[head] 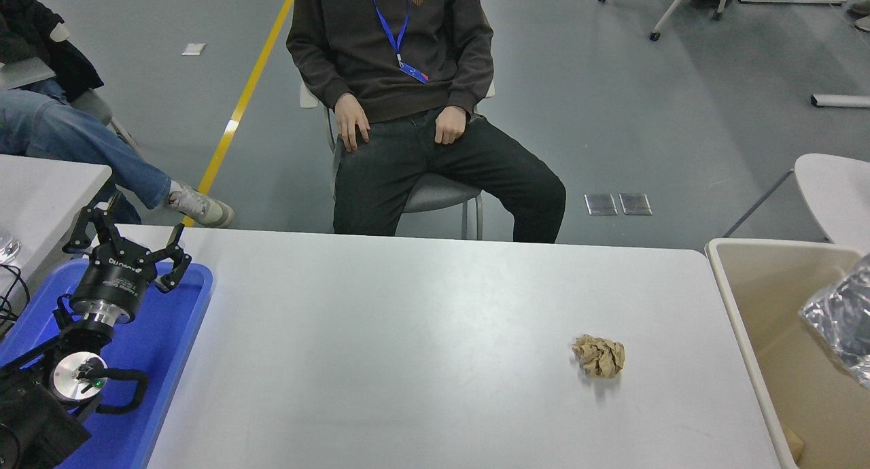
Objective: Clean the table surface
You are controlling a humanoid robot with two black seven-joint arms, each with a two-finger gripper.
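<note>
Left gripper (129, 248) hovering parked over blue tray (183, 333), fingers spread wide, gripping nothing. Right arm lying outside view. Crumpled brown paper (599, 356) sitting on table surface (408, 333), right of centre.

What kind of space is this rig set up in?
Probably a lab or test hall, not a home: grey floor with a yellow line, a seated person wearing a lanyard, and rolling furniture bases at the top right. The robot's left gripper is parked over a blue tray.
</note>
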